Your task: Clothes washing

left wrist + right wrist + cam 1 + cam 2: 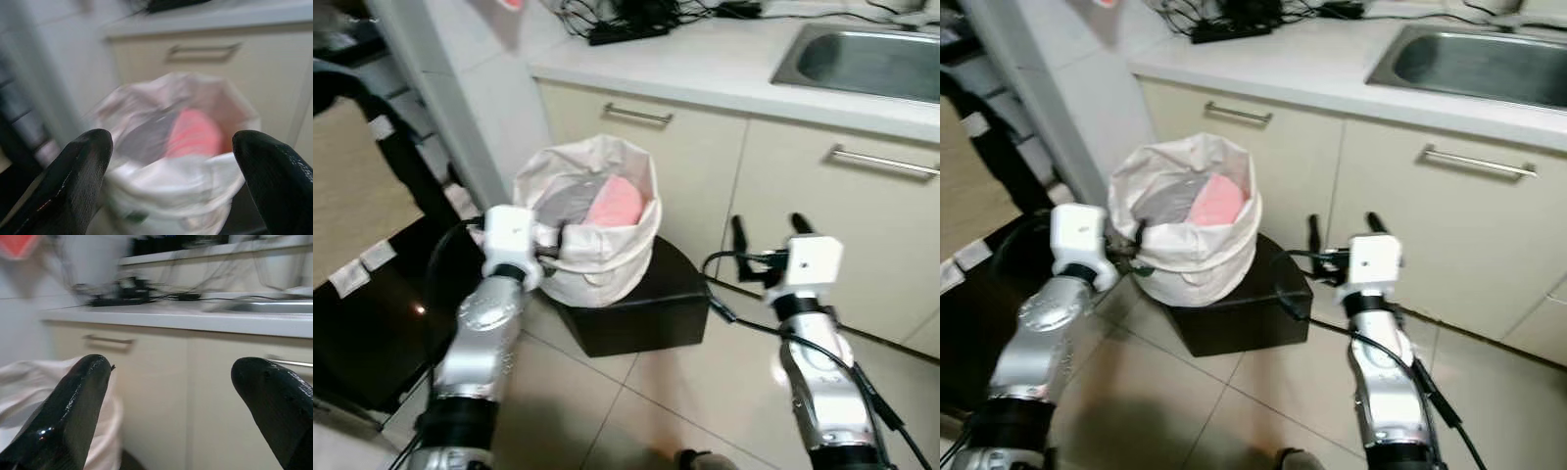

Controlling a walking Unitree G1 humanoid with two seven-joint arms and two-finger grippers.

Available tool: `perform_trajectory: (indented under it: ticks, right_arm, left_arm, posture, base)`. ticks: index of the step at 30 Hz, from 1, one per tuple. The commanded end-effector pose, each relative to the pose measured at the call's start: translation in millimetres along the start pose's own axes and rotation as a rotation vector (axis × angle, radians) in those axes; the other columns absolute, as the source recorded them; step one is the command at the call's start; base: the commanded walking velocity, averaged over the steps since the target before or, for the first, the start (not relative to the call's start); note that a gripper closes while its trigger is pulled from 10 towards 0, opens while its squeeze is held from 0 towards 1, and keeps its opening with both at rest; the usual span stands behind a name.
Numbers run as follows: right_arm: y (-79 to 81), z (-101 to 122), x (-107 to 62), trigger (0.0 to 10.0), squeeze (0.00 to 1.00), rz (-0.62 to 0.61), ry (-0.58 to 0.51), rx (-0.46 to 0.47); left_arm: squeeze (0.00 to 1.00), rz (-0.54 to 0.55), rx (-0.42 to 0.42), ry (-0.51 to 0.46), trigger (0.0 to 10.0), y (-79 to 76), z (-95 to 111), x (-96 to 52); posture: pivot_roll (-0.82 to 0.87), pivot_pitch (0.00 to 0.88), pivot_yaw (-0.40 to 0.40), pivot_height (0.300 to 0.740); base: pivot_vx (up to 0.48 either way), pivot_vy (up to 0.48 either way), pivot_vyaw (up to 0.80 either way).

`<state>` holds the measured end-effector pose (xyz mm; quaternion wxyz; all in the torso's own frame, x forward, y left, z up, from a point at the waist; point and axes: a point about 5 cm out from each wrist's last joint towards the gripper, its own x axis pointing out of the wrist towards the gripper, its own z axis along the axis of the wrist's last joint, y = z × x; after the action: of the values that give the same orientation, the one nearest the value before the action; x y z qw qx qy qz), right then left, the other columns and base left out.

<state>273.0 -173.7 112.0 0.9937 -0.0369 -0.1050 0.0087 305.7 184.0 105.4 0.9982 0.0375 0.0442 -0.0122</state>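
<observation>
A white fabric laundry bag (597, 257) stands open on a low black box (651, 308) in front of the kitchen cabinets. Inside it lie a pink garment (617, 204) and a grey garment (570, 201). My left gripper (570, 235) is open at the bag's near rim, fingers spread and pointing at the cloth; the left wrist view has the bag (171, 161) between the two fingers. My right gripper (769, 230) is open to the right of the bag, in the air before a cabinet door, holding nothing.
Cream cabinets (822, 225) with metal handles run behind the bag, under a white counter with a steel sink (867, 61) and a black power strip with cables (626, 29). A dark appliance (362, 323) stands at the left. Tiled floor lies below.
</observation>
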Motion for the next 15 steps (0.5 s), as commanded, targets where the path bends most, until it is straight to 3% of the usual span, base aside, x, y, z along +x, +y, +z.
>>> perform_trajectory:
  ticks: [1,3,5,10,15]
  right_arm:
    - [-1.7,2.6,-9.2,10.0,0.00,-0.011,-0.033,-0.008]
    - [-8.8,-15.3,-35.5,10.0,0.00,-0.033,0.039,-0.031]
    - [-8.6,-25.8,-49.1,10.0,0.00,-0.031,0.086,-0.026]
    - [-6.1,-34.5,-52.1,10.0,0.00,-0.020,0.126,-0.027]
    - [-6.8,-35.6,-47.7,10.0,0.00,-0.038,0.124,-0.022]
  left_arm:
    - [0.00,0.047,-0.031,0.011,10.0,10.9,-3.9,-10.3]
    - [0.00,0.059,-0.027,0.073,10.0,19.0,-23.1,-34.2]
    - [0.00,0.019,-0.011,0.102,10.0,13.8,-35.2,-46.3]
    - [0.00,-0.105,0.025,0.073,10.0,-7.4,-31.6,-50.8]
    - [0.00,-0.154,0.061,0.058,10.0,-8.9,-26.7,-49.7]
  posture:
    - [-0.16,0.000,0.127,0.740]
    - [-0.14,0.000,0.122,0.740]
    - [-0.14,0.000,0.119,0.740]
    - [-0.12,0.000,0.125,0.740]
    - [-0.12,0.000,0.136,0.740]
  base:
    - [0.000,0.000,-0.76]
    - [0.000,0.000,-0.76]
    - [0.000,0.000,-0.76]
    - [0.000,0.000,-0.76]
    - [0.000,0.000,-0.76]
